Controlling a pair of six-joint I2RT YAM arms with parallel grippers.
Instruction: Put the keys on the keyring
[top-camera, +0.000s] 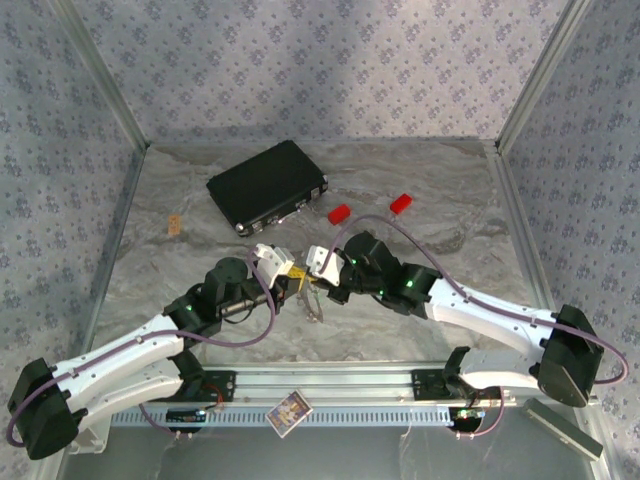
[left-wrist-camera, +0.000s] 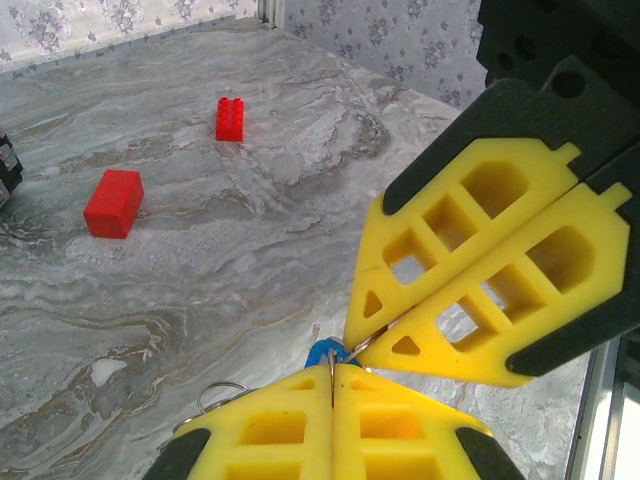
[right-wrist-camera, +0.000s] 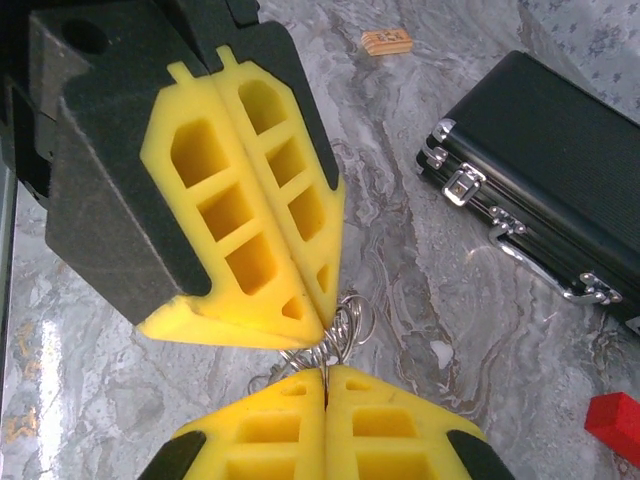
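My two grippers meet tip to tip above the middle of the table. In the left wrist view my left gripper is shut on a thin metal sliver, and the blue head of a key pokes out just past its tips. My right gripper is shut on the keyring, a bunch of thin silvery wire loops hanging between the tips. The right gripper's yellow fingers pinch a loop. From above, the left gripper and right gripper touch, with the keyring dangling below. A green-headed key is hidden.
A black case lies at the back left of the centre. Two red bricks sit behind the grippers. A small tan piece lies at the left, and a card rests on the front rail. Walls enclose three sides.
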